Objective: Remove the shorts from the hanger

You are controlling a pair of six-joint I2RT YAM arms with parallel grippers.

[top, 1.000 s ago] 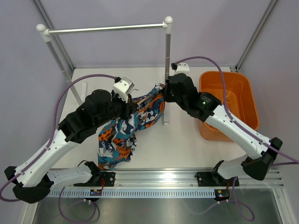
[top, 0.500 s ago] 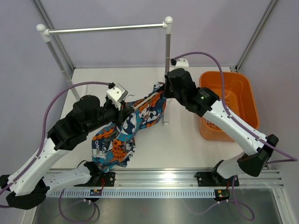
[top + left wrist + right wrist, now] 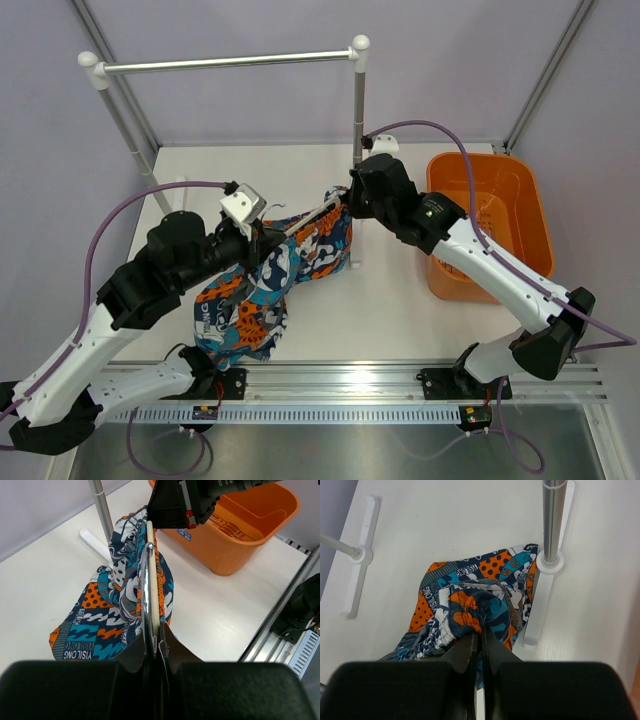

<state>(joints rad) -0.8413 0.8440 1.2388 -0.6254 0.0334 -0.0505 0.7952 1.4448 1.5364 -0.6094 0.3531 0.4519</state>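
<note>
The patterned shorts (image 3: 265,290) hang from the cream hanger (image 3: 305,222), and their lower end lies on the white table. My left gripper (image 3: 262,238) is shut on the hanger's hook end. In the left wrist view the cream bar (image 3: 150,565) and the metal wire (image 3: 144,595) run from my shut gripper (image 3: 155,652) toward the right gripper (image 3: 172,507). My right gripper (image 3: 345,203) is shut on the shorts' gathered waistband at the hanger's far end. The right wrist view shows my gripper (image 3: 479,641) pinching the fabric (image 3: 470,607).
The silver rail (image 3: 225,62) stands at the back, with its right post (image 3: 358,130) just behind the right gripper and its foot (image 3: 542,600) beside the shorts. An orange bin (image 3: 520,200) sits at the right. The left post's foot (image 3: 360,555) is on the table.
My left arm has drawn back to the left with the hanger, and the shorts' lower end has slid a little left. The right gripper has stayed by the post, still holding the waistband.
</note>
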